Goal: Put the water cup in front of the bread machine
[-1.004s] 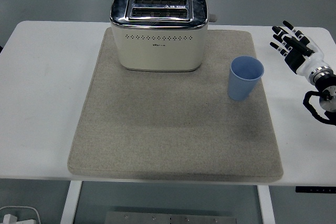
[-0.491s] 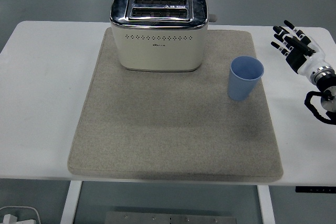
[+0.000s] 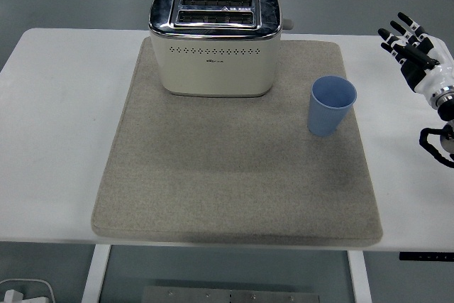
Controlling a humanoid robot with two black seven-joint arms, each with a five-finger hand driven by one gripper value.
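Note:
A light blue water cup [image 3: 331, 106] stands upright and empty on the right part of a beige mat [image 3: 234, 175]. A cream and chrome toaster [image 3: 214, 42] stands at the back middle of the mat, left of and behind the cup. My right hand [image 3: 413, 47] is at the right edge of the view, above the white table, fingers spread and holding nothing. It is well right of the cup and apart from it. The left arm does not show.
The white table [image 3: 57, 125] shows bare on both sides of the mat. The mat's front half, before the toaster, holds nothing. A white object [image 3: 25, 292] lies on the floor at the lower left, under the table's edge.
My right hand has moved right and a little up, away from the cup, toward the picture's edge. The cup and the toaster have not moved.

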